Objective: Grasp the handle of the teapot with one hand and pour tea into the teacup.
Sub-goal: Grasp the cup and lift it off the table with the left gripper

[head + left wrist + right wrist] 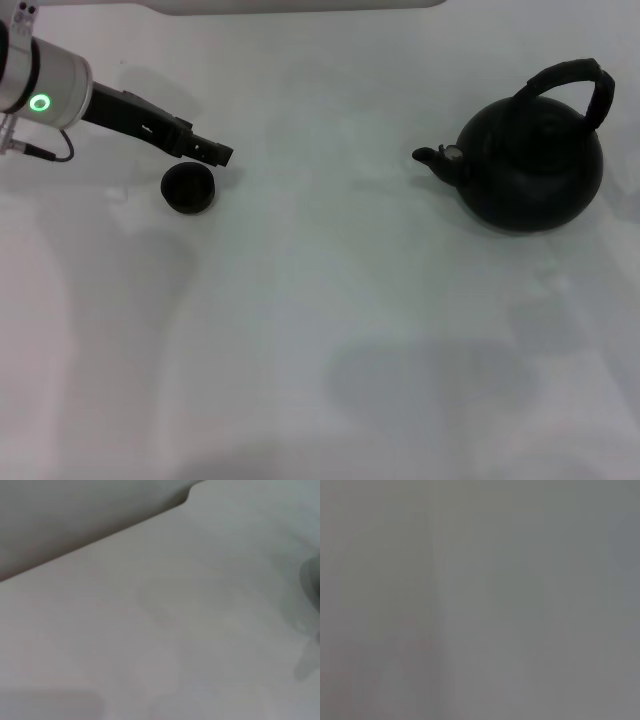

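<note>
In the head view we are seeing the left gripper (212, 152) reaching in from the upper left of the white table (320, 330). Its black fingers are lying close together and making one narrow tip, and nothing is being held between them. A green ring light (40, 102) is glowing on the silver wrist behind it.

The teacup (188, 187) is sitting upright on the table just below the gripper tip, toward the robot. The tip is standing over the far rim of the cup; we cannot tell if it is touching the rim or only hanging above it.

The teapot (530, 170) is standing upright on the right side of the table, well apart from the cup and from the left gripper. Its spout (437, 157) is pointing to the left, toward the cup's side of the table. The handle (572, 87) is rising in an arch over the top of the pot, and no gripper is near it.

We are not seeing the right gripper anywhere. The right wrist view is giving only a plain grey field. The left wrist view is showing the pale table surface and its edge, with a dark blurred shape (312, 582) at one border that we cannot identify.
</note>
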`<action>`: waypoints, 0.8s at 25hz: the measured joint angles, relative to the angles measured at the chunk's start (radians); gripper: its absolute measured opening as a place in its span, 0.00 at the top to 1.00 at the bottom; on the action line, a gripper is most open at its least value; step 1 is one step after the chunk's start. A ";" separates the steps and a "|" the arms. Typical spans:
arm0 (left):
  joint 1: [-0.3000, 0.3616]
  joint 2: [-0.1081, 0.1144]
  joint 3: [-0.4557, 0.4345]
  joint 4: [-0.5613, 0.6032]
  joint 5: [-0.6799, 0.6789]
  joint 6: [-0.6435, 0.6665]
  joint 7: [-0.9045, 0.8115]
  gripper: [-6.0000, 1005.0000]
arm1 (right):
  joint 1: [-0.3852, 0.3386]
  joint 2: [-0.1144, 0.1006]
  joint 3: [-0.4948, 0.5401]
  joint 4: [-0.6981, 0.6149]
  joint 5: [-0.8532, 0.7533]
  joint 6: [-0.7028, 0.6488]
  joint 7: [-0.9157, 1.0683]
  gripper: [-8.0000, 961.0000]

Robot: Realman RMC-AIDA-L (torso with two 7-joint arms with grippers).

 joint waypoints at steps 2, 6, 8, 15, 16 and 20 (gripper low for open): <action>-0.001 0.000 0.000 0.007 0.012 -0.009 -0.001 0.21 | 0.000 0.000 0.000 0.000 0.000 0.001 0.000 0.11; -0.003 0.001 0.000 0.012 0.027 -0.016 -0.003 0.21 | 0.001 0.000 0.000 -0.001 0.000 0.003 0.000 0.11; -0.004 0.001 0.000 0.013 0.041 -0.017 -0.003 0.21 | 0.002 0.000 0.000 -0.001 0.000 0.003 0.000 0.11; -0.005 -0.001 0.000 0.024 0.058 -0.022 -0.003 0.22 | 0.002 0.000 0.000 -0.001 0.000 0.003 0.000 0.11; -0.005 -0.001 0.000 0.025 0.059 -0.023 -0.003 0.22 | 0.002 0.000 0.000 -0.001 0.000 0.003 0.000 0.11; -0.005 -0.001 0.000 0.040 0.079 -0.030 -0.005 0.22 | 0.001 0.000 0.000 -0.001 0.000 0.003 0.000 0.11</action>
